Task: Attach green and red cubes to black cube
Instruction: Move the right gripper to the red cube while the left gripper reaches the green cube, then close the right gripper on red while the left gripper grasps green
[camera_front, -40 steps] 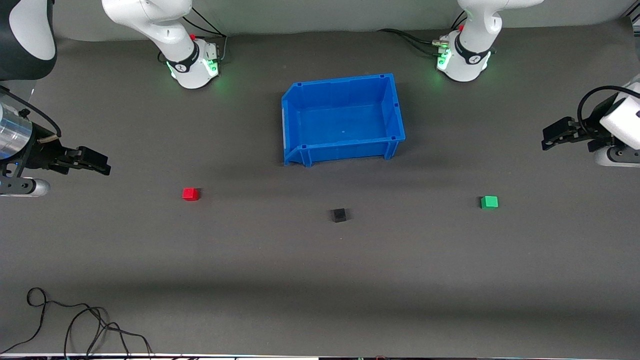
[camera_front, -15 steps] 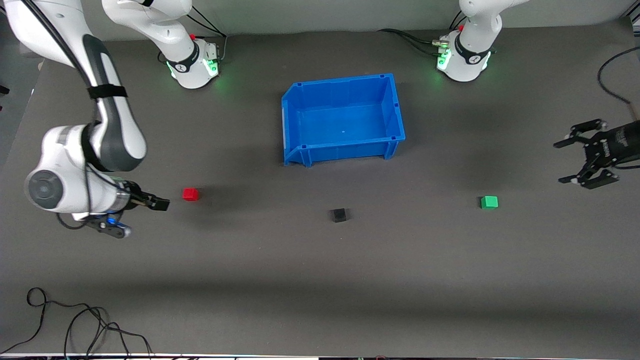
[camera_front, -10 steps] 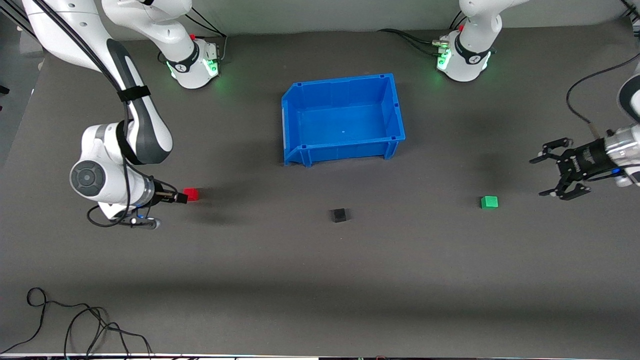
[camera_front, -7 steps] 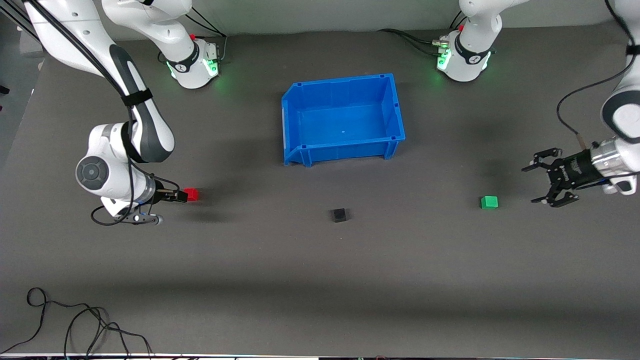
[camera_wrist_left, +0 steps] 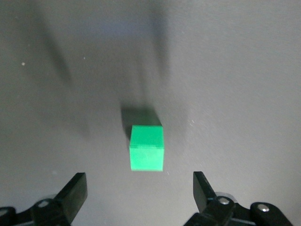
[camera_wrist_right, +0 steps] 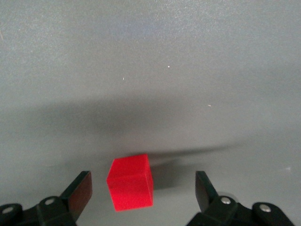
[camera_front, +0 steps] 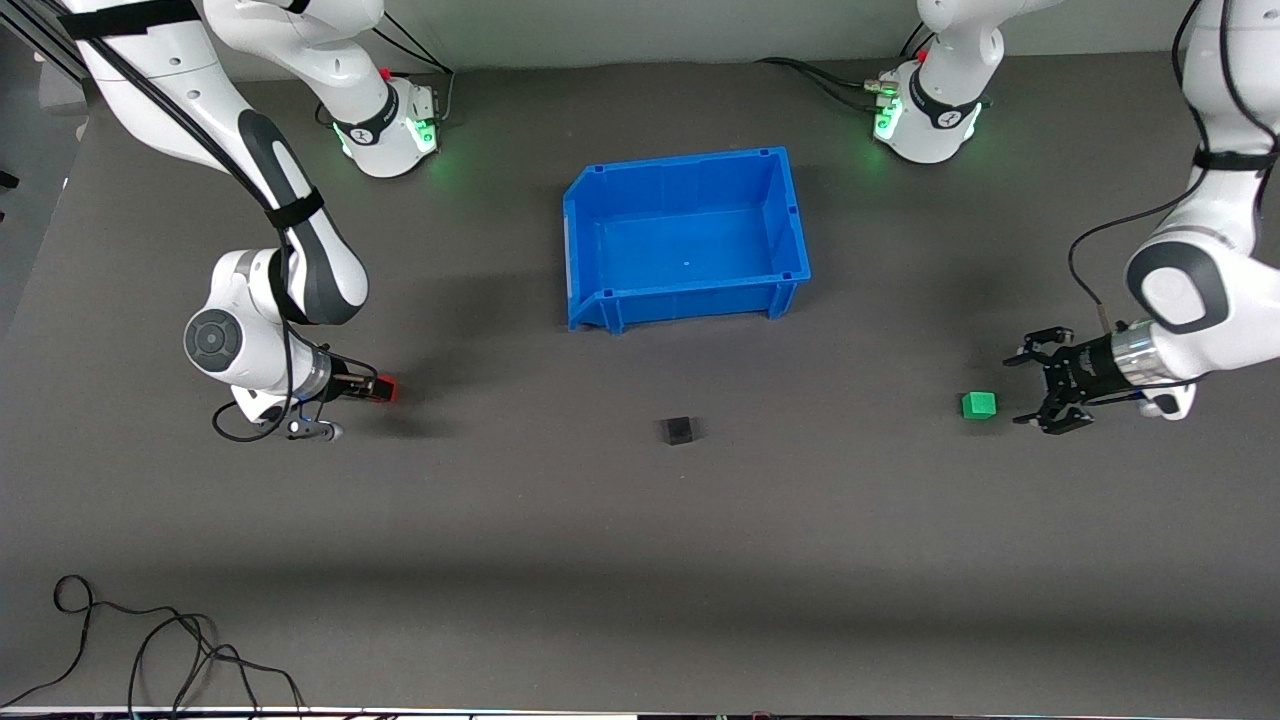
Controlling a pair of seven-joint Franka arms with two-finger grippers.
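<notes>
Right gripper (camera_front: 372, 388) is low at the red cube (camera_front: 388, 389), pointing almost straight down at the right arm's end of the table, fingers spread wide; in its wrist view the red cube (camera_wrist_right: 130, 182) sits on the table between the fingertips (camera_wrist_right: 81, 189), closer to one than the other, no contact visible, one corner turned slightly toward the camera. Left gripper (camera_front: 1038, 388) comes in a little above the table, pointing mostly down, from the left arm's end, fingers also wide apart, with the green cube (camera_front: 979, 404) just off its tips; in the left wrist view the green cube (camera_wrist_left: 146, 148) lies ahead of the fingertips (camera_wrist_left: 76, 192), roughly centred in the gap, not yet between them, faces about square to the gripper. Cubes have no long axis; all sit flat. Black cube (camera_front: 678, 430) rests alone mid-table, between the two coloured cubes and slightly nearer the front camera than both, well apart from each. Blue bin (camera_front: 603, 230) sits farther from the camera than the black cube. Count: one red, one green, one black cube, one bin, two grippers.
</notes>
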